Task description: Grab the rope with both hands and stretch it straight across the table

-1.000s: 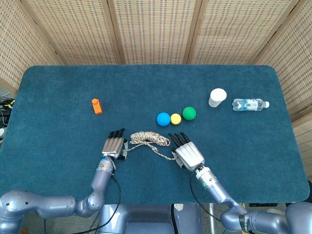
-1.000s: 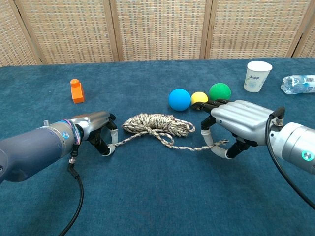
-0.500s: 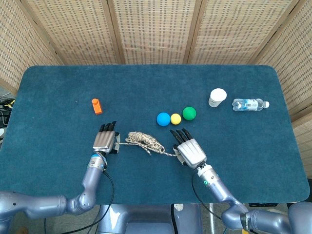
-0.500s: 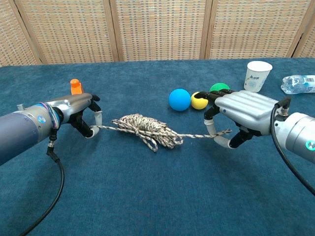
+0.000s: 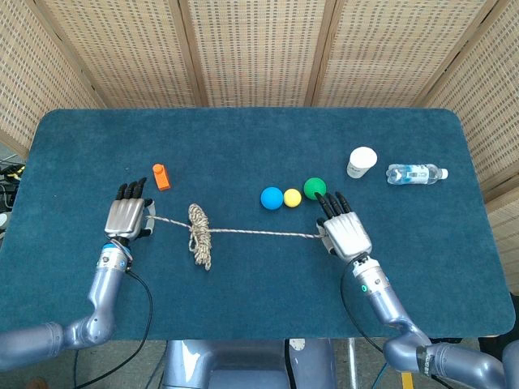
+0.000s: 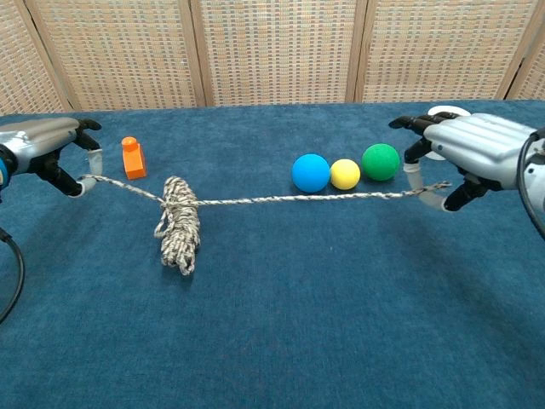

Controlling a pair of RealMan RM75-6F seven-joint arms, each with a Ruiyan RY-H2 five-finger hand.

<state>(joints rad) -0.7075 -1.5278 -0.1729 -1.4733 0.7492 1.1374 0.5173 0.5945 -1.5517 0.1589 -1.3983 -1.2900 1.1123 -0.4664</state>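
Nearest us, the two hands sit low in the head view, one at each side of the blue table. The left hand pinches one end of the rope at lower left; the right hand pinches the other end at lower right. Between them the rope runs taut and nearly level across the middle of the frame, lifted just off the cloth in the chest view. But look there: a tight bundle of coils hangs on the line, close to the left hand, unpulled. So it's a straight line with a lump, and I'd call the job partly done.

To finish well, both hands should draw apart evenly, keeping the pinch firm and the line level, so the bundle pays out rather than the ends slipping free.

Just beyond the rope sit a blue ball, yellow ball and green ball, an orange block, and further right a paper cup and bottle.
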